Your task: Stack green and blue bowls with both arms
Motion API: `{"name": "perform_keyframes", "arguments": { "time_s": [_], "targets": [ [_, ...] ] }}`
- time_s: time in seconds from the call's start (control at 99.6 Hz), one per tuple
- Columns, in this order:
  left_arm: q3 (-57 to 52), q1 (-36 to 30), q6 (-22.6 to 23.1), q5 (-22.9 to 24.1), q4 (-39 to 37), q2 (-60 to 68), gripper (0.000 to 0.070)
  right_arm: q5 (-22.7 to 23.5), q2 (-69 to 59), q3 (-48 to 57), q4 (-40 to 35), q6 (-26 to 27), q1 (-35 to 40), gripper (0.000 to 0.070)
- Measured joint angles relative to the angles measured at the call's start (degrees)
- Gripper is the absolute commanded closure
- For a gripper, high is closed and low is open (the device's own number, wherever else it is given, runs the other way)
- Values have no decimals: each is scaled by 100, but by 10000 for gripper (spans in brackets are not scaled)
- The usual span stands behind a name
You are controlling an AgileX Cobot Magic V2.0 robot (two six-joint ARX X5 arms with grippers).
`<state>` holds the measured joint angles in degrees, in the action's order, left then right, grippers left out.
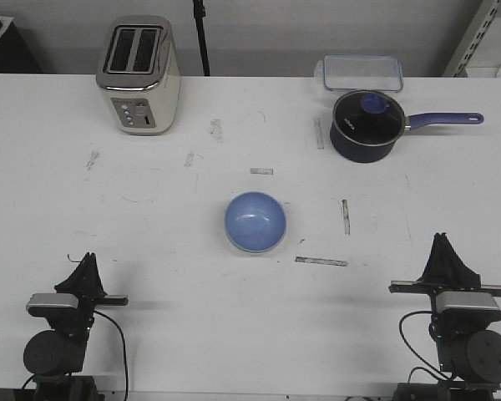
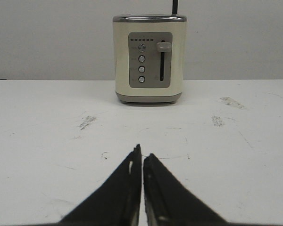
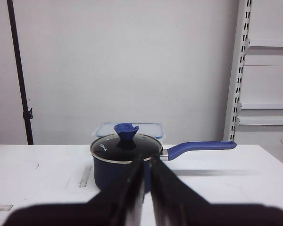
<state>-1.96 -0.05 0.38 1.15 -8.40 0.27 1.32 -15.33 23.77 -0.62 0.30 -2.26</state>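
From the front, the blue bowl (image 1: 255,221) sits upright in the middle of the surface (image 1: 167,292), open side up. It looks like a single bowl, and I see no green one anywhere beside it. It may already be nested underneath, but from up here I cannot tell. The toaster (image 1: 139,75) stands far back and to the left of the bowl, and the pan (image 1: 366,125) with its lid stands back and to the right, a clear box (image 1: 361,72) just behind it. The left gripper (image 1: 85,273) and the right gripper (image 1: 443,256) are parked nearer than the bowl, well off to either side of it, both apart from it.

In the left wrist view, the left gripper (image 2: 142,157) points straight at the toaster (image 2: 149,59), jaws pressed nearly together with only a slit between, holding nothing. The bowl is out of this view.

In the right wrist view, the right gripper (image 3: 146,162) faces the pan (image 3: 126,160), jaws likewise narrow and empty.

The risks, as I judge them: neither wrist camera has the bowl in view, so a reach could wander towards the toaster or knock the pan's handle (image 3: 200,147). Jaws this narrow would shove a glossy rim rather than take it. And if both arms swing in on the bowl together, they could collide over it.
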Motion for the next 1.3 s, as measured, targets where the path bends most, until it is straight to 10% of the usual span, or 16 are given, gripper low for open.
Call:
{"name": "perform_keyframes", "arguments": {
  "time_s": [1.305],
  "targets": [
    [0,0,0,0,2,0,699,214,1259,-1410,-284,-7,0,685]
  ]
}}
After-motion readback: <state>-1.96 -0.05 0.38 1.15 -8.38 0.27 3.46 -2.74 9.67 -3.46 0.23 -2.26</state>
